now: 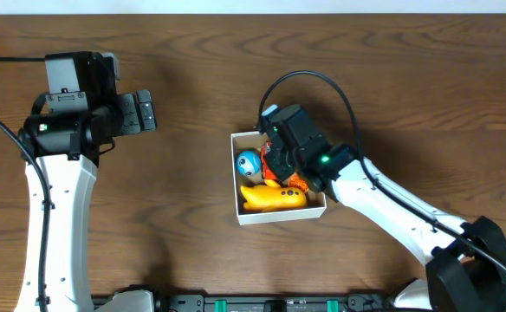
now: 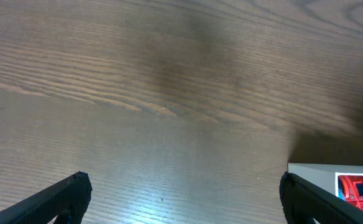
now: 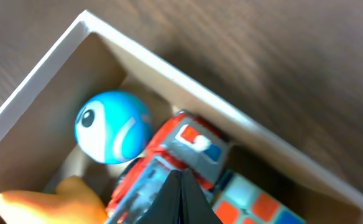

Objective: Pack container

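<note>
The right gripper (image 3: 180, 179), its fingers pressed together, hangs just above a red toy (image 3: 191, 140) in the box (image 3: 169, 70), with a blue ball (image 3: 113, 126) beside them. The left gripper (image 2: 184, 193) spreads wide over the table (image 2: 169, 93).

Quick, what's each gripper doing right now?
Left gripper: open, holding nothing.
Right gripper: closed over the container, nothing held.

I get overhead view sharp, evenly lit, soft shadows on table (image 1: 192, 87). Left wrist: pale glare low on wood, dim patch above. Right wrist: box (image 3: 188, 84) blurred, too close.
</note>
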### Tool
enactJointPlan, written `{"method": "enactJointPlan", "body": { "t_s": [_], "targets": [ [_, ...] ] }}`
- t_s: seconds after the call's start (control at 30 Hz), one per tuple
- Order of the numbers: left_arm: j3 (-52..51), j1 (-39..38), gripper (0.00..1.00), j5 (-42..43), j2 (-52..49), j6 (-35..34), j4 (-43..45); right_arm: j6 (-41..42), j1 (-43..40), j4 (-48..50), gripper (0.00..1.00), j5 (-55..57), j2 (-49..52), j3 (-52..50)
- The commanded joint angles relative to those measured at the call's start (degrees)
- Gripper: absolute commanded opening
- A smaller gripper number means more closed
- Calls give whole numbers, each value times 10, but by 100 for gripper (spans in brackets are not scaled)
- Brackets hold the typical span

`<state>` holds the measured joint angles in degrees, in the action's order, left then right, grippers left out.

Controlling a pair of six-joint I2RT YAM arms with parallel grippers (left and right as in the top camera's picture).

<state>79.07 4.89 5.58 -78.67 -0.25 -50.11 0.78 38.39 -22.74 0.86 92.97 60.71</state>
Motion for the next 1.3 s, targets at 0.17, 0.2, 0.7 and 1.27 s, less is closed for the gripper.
{"method": "enactJointPlan", "body": {
  "t_s": [0.17,0.2,0.7,1.27],
  "targets": [
    [-2,3,98,-1,-4,-9,-2,11,10,-40,1,-22,4,9],
    [-2,3,98,-1,-4,-9,-2,11,10,-47,1,-24,4,9],
    [-2,3,98,-1,-4,-9,-2,19,8,-19,20,71,2,35],
    [-43,-64,98,-28,-2,75,-5,149,-293,-166,59,106,-71,129]
  ]
}}
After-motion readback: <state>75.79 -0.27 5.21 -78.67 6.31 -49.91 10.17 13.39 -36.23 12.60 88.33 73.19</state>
